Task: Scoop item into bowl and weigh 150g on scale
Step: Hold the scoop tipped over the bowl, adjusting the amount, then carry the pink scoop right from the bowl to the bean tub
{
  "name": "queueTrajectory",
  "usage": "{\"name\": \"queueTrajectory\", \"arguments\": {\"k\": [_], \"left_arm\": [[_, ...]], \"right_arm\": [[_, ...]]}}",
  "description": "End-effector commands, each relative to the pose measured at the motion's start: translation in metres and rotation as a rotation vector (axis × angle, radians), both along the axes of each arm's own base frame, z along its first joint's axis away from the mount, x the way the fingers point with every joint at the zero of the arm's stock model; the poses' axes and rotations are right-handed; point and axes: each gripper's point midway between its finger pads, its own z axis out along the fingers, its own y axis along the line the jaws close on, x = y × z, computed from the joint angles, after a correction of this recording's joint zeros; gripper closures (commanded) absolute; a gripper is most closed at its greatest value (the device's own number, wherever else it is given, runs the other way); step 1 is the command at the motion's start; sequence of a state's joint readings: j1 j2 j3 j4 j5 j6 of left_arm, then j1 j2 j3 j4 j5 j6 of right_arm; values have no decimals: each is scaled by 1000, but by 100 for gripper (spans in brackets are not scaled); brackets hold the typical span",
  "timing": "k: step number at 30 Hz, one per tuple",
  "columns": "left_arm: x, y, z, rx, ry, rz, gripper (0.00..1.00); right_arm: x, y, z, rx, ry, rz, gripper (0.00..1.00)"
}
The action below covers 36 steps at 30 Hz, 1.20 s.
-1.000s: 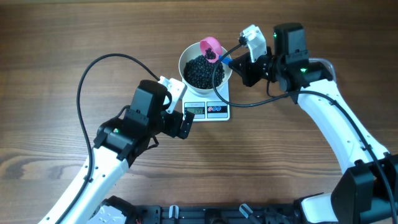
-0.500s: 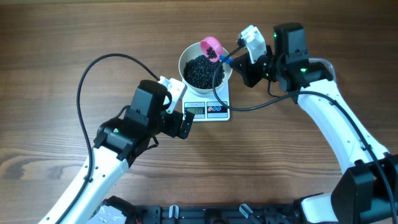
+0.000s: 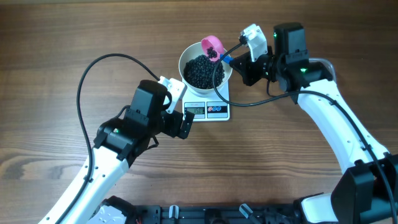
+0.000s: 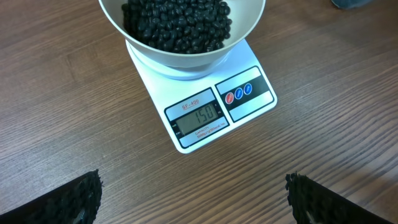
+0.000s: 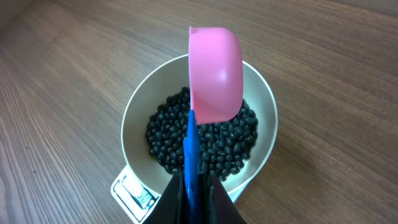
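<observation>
The white bowl stands on the small white scale, holding a heap of the item, shiny black beans. In the left wrist view the scale has its display reading 150 below the bowl. My right gripper is shut on the blue handle of a pink scoop, which hangs over the bowl's far rim with its smooth outer side facing the wrist camera. My left gripper stands open over bare wood just in front of the scale, with nothing between its fingers.
The table top is dark brown wood. A clear plastic edge shows behind my right arm. A black cable loops out to the left of my left arm, and another runs from my right wrist across the bowl.
</observation>
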<state>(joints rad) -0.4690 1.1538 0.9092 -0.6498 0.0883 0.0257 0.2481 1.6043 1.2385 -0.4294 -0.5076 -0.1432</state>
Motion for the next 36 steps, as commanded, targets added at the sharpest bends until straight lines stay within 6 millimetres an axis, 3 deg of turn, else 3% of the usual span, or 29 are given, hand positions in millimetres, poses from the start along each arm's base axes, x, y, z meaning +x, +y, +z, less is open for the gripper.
{"name": "queueTrajectory", "arguments": {"k": [1,11,19,25,28,36], "left_arm": [[-1,-2,4,-4,-15,-22,0],[-1,-2,4,-4,-15,-22,0],[-1,-2,4,-4,-15,-22,0],[-1,-2,4,-4,-15,-22,0],[-1,-2,4,-4,-15,-22,0],[-1,-2,4,-4,-15,-22,0]], "right_arm": [[0,5,0,16,12,2,96],[0,5,0,17,13,1,96],[-13,20,9,225,219,-70,96],[-15,21,12,249,235,-66,96],[-9,6,21,260,211,-100,96],[1,-73,68,430,187,-245,96]]}}
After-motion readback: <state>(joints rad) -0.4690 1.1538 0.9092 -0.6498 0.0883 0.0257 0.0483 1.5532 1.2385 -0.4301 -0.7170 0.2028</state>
